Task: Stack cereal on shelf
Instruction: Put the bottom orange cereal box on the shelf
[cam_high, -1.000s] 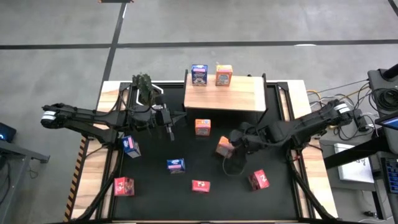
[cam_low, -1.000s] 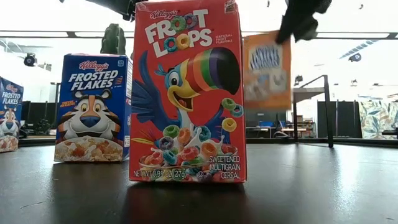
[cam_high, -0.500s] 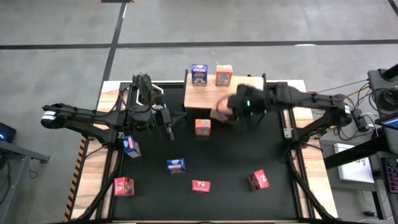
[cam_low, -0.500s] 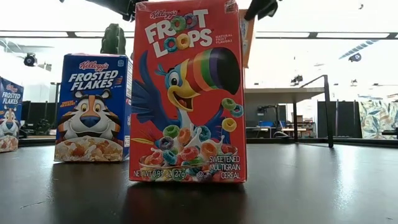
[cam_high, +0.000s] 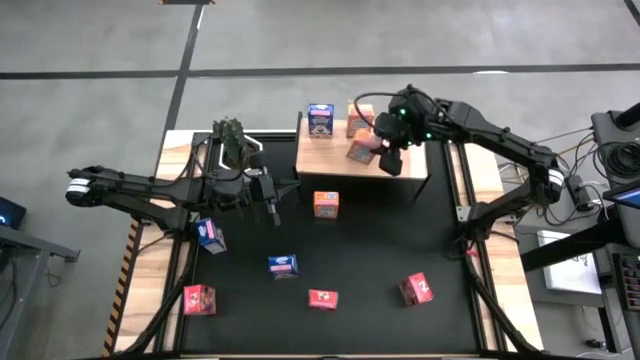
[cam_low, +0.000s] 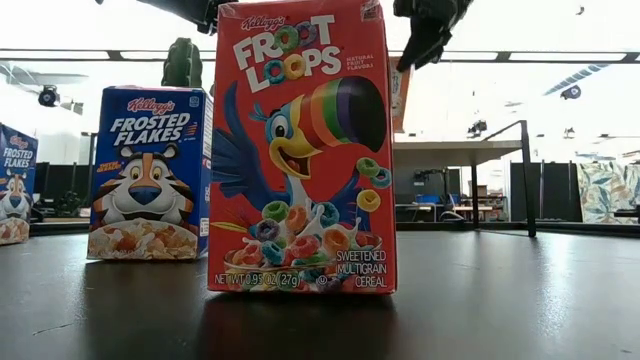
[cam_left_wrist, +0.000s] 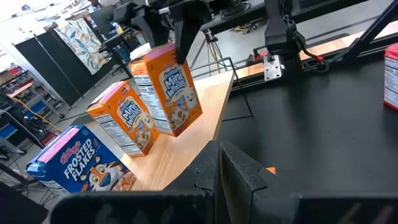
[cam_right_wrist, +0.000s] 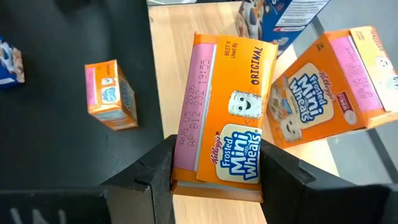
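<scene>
The right gripper (cam_high: 385, 150) holds 1 orange cereal box (cam_right_wrist: 225, 140) over the shelf (cam_high: 400, 158), while the left gripper (cam_high: 272, 205) waits closed at left.

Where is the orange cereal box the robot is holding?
In the high view, the held orange box is in the right end effector over the wooden shelf, beside another orange box standing at the shelf's back edge.

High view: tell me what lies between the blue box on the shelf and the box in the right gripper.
An orange Mini-Wheats box stands there, between the Frosted Flakes box and the Mini-Wheats box that the right gripper holds over the shelf.
</scene>
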